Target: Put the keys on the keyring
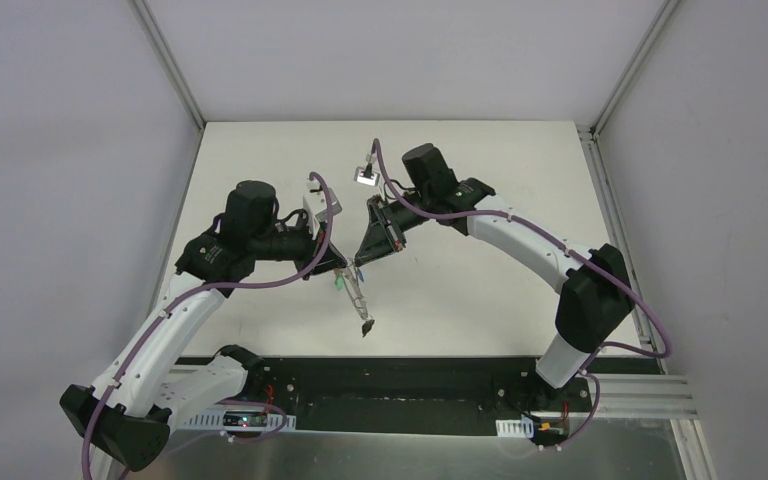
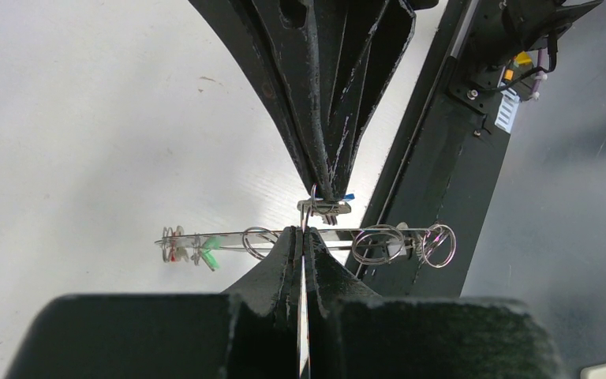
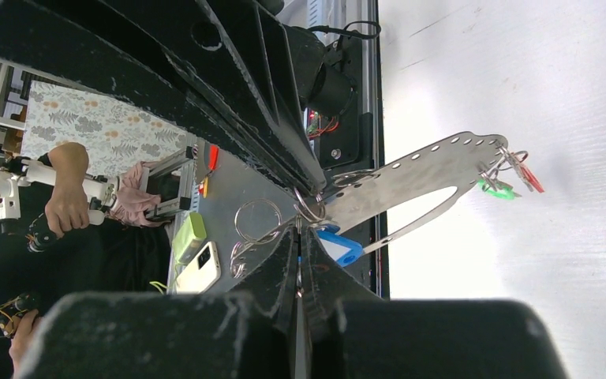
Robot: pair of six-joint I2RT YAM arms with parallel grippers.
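Both arms meet over the middle of the table. My left gripper (image 1: 344, 268) (image 2: 304, 234) is shut on the keyring (image 1: 358, 300) (image 2: 229, 235) (image 3: 426, 170), a flat grey metal loop with holes that it holds in the air. Small split rings (image 2: 379, 243) and keys with a green tag (image 2: 211, 251) (image 3: 495, 189) and a red tag (image 3: 530, 179) dangle from it. My right gripper (image 1: 358, 263) (image 3: 300, 227) is shut on a key with a blue tag (image 3: 339, 246) (image 2: 349, 196). Its tips and the key's small ring (image 3: 309, 210) touch the keyring's edge.
The white table (image 1: 480, 180) is walled on three sides. A black base rail (image 1: 390, 385) runs along its near edge. Beyond that edge lie a phone (image 3: 199, 268) and a green box (image 3: 189, 233), and a person's hand (image 3: 67, 209) shows.
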